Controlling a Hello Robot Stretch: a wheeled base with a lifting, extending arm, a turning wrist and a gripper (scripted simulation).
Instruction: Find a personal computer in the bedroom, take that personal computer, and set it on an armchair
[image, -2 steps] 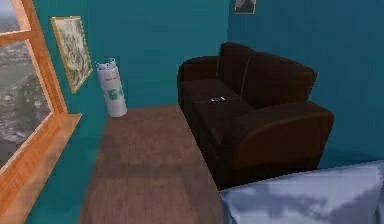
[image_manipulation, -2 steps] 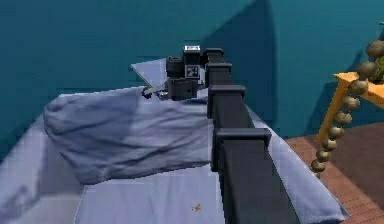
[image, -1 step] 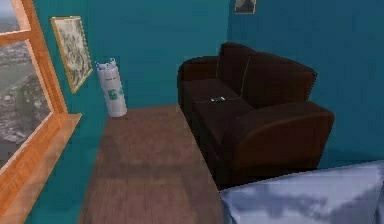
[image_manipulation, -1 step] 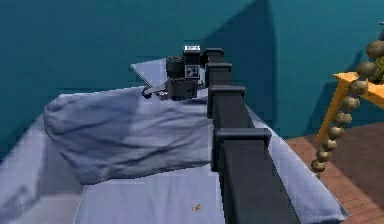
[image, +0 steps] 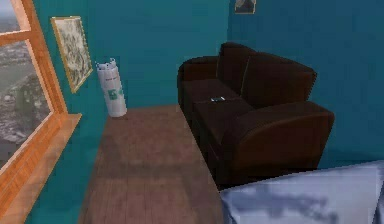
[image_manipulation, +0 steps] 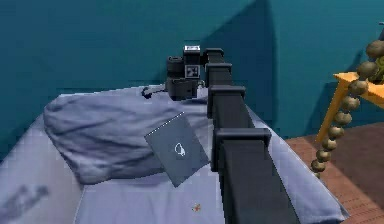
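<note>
- 1 arm (image_manipulation: 235, 130) in the arm side view, a dark bar reaching out over 1 bed (image_manipulation: 60, 190). There are 2 white marker squares (image_manipulation: 192, 50) at its far end.
- 1 tool (image_manipulation: 160, 90) sits left of the squares, with the grey-blue bed cover behind it, so I can't tell whether it holds anything.
- 1 laptop (image_manipulation: 178, 148): a dark flat slab with a pale mark on the lid, tilted, just left of the arm and below the tool in the picture. It shows against the bed cover; can't tell whether it's lying there or lifted.
- 1 rumpled pillow or duvet lump (image_manipulation: 95, 125) is on the bed, left of the laptop.
- 1 beaded wooden post (image_manipulation: 345, 110) stands at the arm side view's right, over wood floor.
- Forward view: 1 dark brown sofa (image: 255, 110) against the teal wall, with 1 small pale item (image: 215, 99) on its seat.
- Also there: 1 white cylinder (image: 112, 88) by the wall, 2 wall pictures (image: 71, 50) (image: 245, 6) and 1 wood-framed window (image: 25, 90).
- The bed's corner shows at bottom right.
</note>
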